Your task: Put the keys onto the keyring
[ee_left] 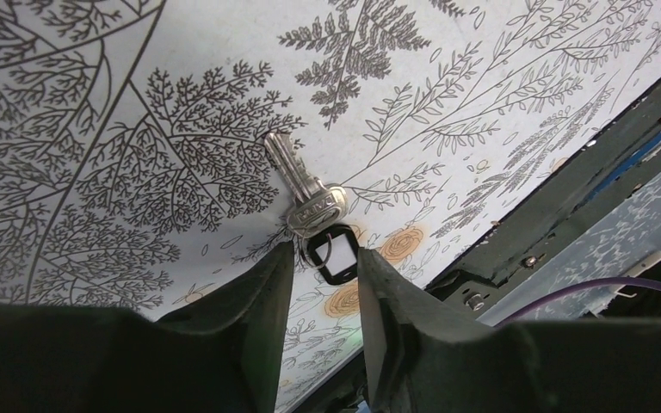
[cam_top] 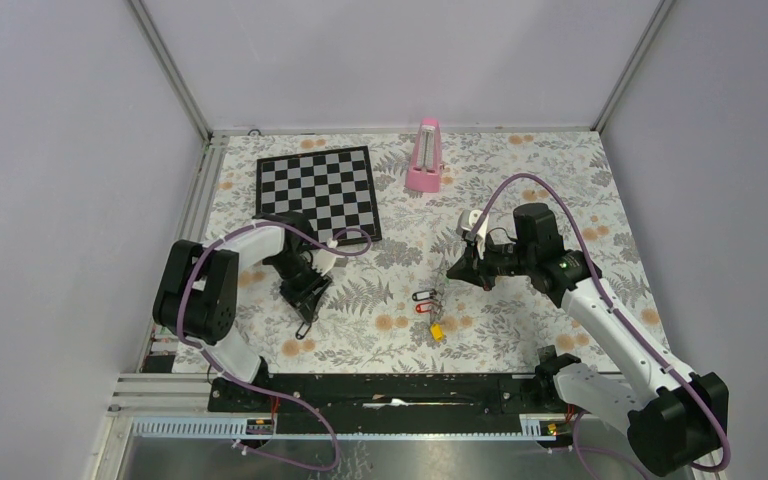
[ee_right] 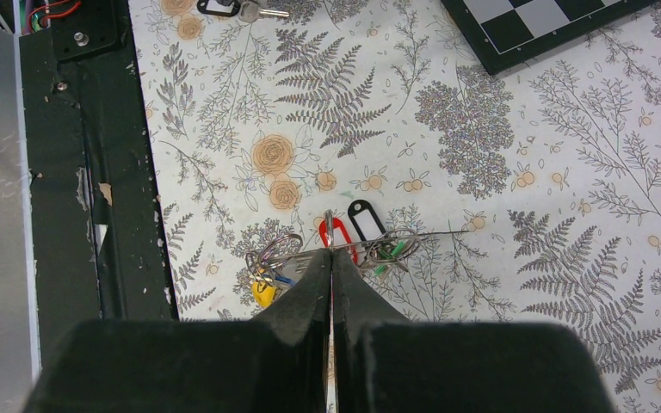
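1. So, nearest the arm bases, a loose key (ee_left: 297,185) lies flat on the flowery tablecloth (cam_top: 520,200), close to the black rail (cam_top: 390,385) at the table's front edge.
2. The left gripper (ee_left: 325,253) is down over it, fingers partly spread on either side of the key's black tag (ee_left: 331,260). There's a sliver of gap on one side, so it isn't pinching.
3. Mid-table sits the bunch of keys (cam_top: 426,302), with red (ee_right: 342,244), black (ee_right: 361,217), green (ee_right: 392,249) and yellow (ee_right: 263,292) tags, tangled in the keyring (ee_right: 430,233).
4. The right gripper (ee_right: 330,255) is above the bunch, fingers pressed together with the keyring's thin wire nipped at the tips.
5. Further back are a chessboard (cam_top: 317,190) and a pink metronome (cam_top: 424,157).
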You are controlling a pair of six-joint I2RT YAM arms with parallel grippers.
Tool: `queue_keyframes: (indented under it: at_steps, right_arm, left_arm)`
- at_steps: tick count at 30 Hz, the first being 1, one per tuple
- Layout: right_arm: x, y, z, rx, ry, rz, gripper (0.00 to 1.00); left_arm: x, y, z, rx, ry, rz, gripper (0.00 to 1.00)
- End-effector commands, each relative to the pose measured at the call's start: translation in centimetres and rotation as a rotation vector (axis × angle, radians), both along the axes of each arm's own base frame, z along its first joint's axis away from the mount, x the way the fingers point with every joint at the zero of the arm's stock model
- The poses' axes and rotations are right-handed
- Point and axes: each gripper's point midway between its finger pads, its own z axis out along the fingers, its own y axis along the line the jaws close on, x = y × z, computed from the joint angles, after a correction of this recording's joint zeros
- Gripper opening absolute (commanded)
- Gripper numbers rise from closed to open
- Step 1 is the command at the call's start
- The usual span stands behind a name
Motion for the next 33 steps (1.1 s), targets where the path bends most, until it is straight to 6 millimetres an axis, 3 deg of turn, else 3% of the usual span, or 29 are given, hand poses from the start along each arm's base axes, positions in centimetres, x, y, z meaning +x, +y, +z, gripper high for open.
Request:
queue_keyframes:
  at_steps: [1,16,33]
  right_arm:
    - [-0.2,-0.3,-0.4,-0.01,-0.003,0.0,0.0]
    - [-0.2,-0.4,-0.5,-0.011,-0.003,-0.004,0.0]
    - [-0.2,-0.4,-0.6,-0.016,-0.007,-0.004,0.0]
  left_arm:
    - [-0.2,-0.7,0.4,-0.049,0.027,0.005,0.35]
    - [1.1,-1.1,1.1,-0.055,0.011,0.01,0.16]
    - [0.9,-0.7,0.9,-0.028,0.012,0.033,0.39]
